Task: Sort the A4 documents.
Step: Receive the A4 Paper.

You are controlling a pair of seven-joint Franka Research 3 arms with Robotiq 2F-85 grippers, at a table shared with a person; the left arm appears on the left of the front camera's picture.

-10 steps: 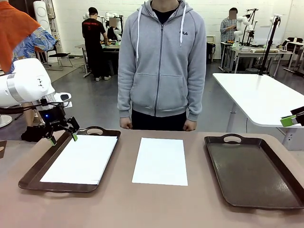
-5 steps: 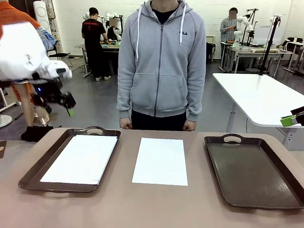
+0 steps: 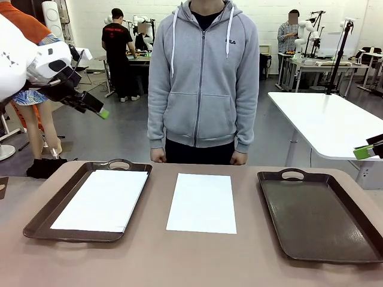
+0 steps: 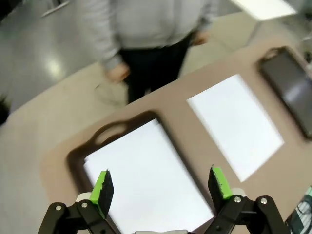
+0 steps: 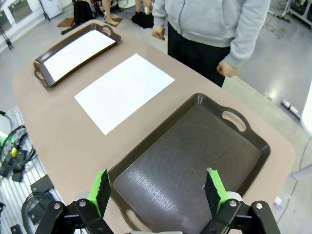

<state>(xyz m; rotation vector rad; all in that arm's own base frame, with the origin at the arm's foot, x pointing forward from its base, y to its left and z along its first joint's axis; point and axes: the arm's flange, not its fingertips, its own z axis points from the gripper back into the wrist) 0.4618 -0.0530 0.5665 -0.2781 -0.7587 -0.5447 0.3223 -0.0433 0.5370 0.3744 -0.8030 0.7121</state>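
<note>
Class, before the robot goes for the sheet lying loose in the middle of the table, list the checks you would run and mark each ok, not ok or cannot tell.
1. Loose A4 sheet lies flat on the table, uncovered: ok.
2. Left gripper open, holding nothing: ok.
3. Right gripper open, holding nothing: ok.
4. Right tray free to take a sheet: ok.
5. Left tray already holds a sheet lying flat inside: ok.
6. Person's hands off the loose sheet, at the far edge: ok.
</note>
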